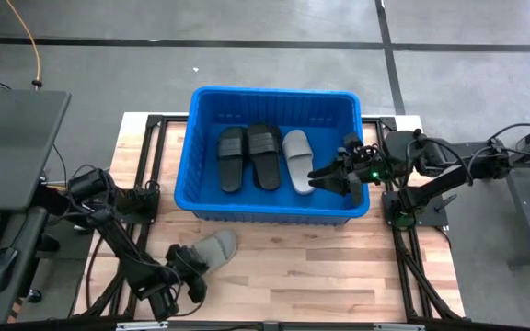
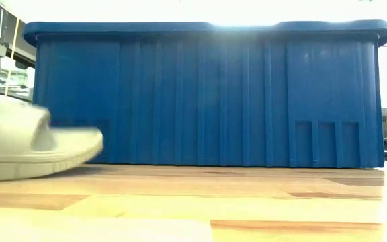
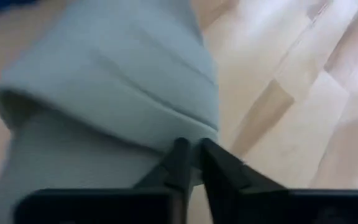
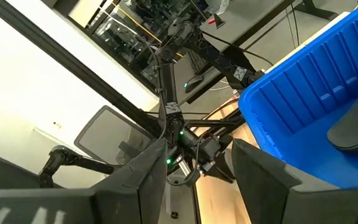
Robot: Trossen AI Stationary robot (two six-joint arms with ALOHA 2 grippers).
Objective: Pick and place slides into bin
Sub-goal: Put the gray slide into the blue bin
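- The bin [image 1: 274, 97] is a big bright blue plastic tub with a rolled rim — in the low view its ribbed near wall fills almost the whole width of the scene.
- Inside it three slides lie side by side on the floor of the tub: two black slides [image 1: 248, 155] on the left and a light grey slide [image 1: 297, 160] to their right, all flat, with wide straps.
- The worktop [image 1: 320, 267] is pale wooden planking with visible grain.
- A second grey slide [image 1: 214, 248] lies on the worktop just in front of the bin's near wall, towards the left; the low view shows its thick foam-like sole and rounded end close up.
- The left end effector [image 3: 190, 163] sits at this slide's near end, its dark fingers drawn narrow and pinching the edge of the strap — only the left wrist view shows that contact.
- The right end effector [image 1: 346, 175] hovers over the bin's right side, just right of the grey slide inside; its fingers [image 4: 138, 177] stand apart with nothing between them.
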